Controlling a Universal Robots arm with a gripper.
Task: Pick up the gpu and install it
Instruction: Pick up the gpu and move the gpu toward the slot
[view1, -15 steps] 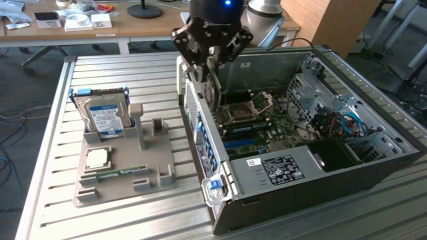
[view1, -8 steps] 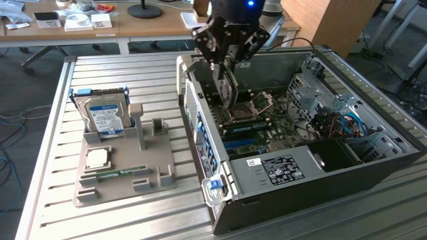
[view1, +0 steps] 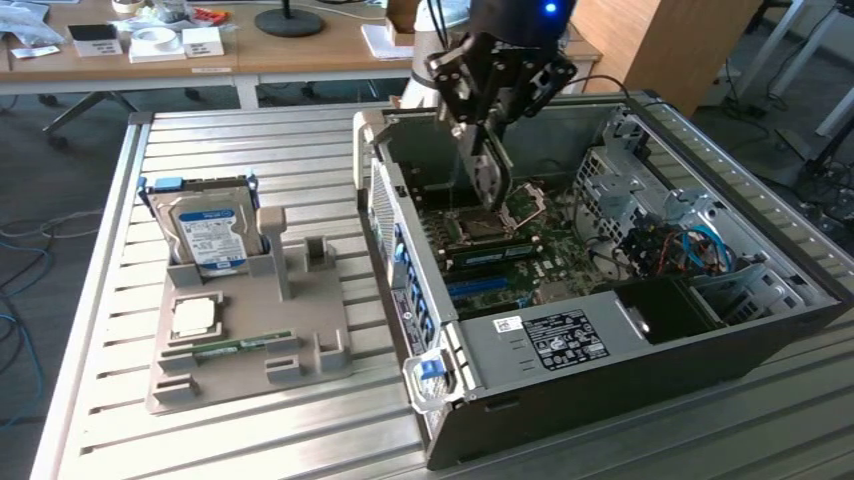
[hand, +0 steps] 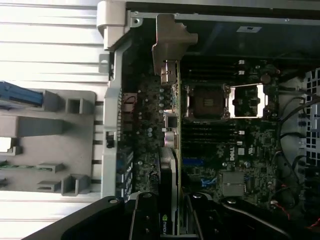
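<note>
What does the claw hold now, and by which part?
The claw holds the graphics card at its black cooler end, away from the silver bracket.

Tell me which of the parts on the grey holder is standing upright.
The silver hard drive with the blue label: it stands on edge in the holder, and so does the thin green memory stick, while the square chip lies flat.

The gpu (hand: 169, 170) has a green board, a black box part and a shiny silver end. The gripper (view1: 483, 130) is black. The computer case (view1: 641, 390) is black, with a green main board (view1: 541, 250) and blue wires (view1: 697, 248) inside. The hard drive (view1: 203, 235) is silver with a blue label. The holder (view1: 254, 370) is grey. The bench (view1: 267, 440) is silver with long stripes.
</note>
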